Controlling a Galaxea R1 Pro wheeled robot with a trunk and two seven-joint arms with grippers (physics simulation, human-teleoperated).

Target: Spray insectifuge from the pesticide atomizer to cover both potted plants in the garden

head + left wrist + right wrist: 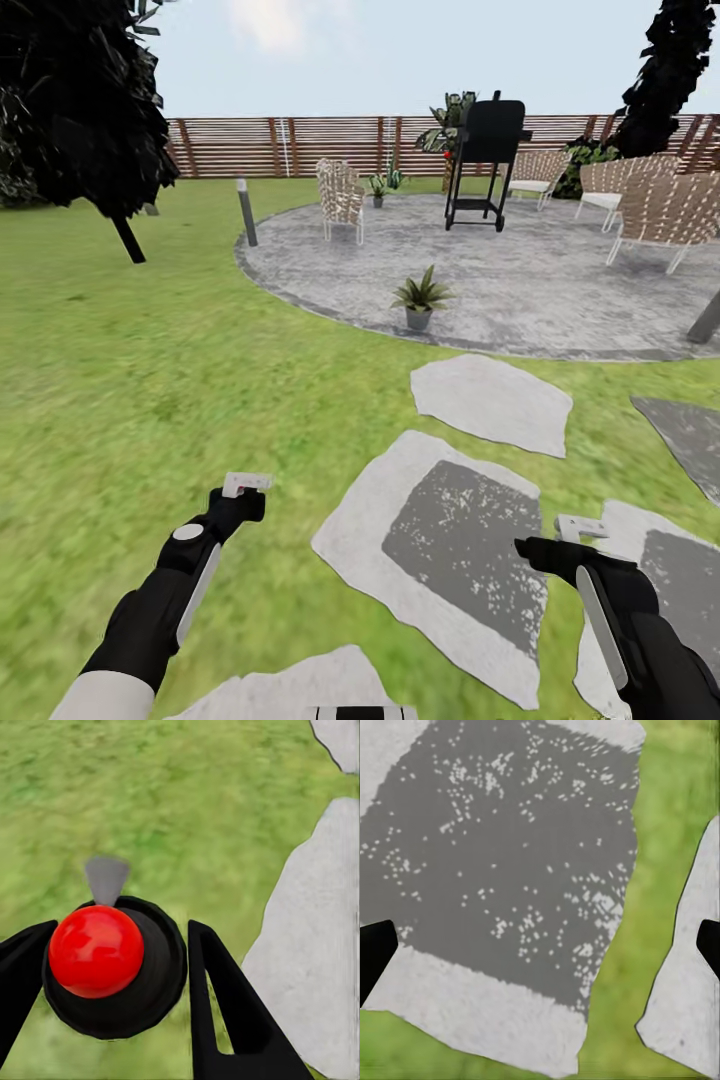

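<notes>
The head view looks forward and down from high up, over lawn (150,380) to a far fence (330,145); both wrist views look close down at the ground; the right wrist and head views share 1 dark-patched stepping stone (450,560) (502,870)

I read the lawn (150,380) as soft, matt grass, blurred in texture; the stepping stones (440,560) look like rough pale stone, one with a darker speckled patch; the round patio (540,270) seems mottled grey paving, matt; the fence (300,145) shows brown wooden slats; the chairs (340,195) appear woven over light frames; the grill (488,150) is plain matt black; between my left gripper's (112,967) smooth black fingers (225,1012) sits a glossy red ball (96,951) in a matt black ring.
</notes>
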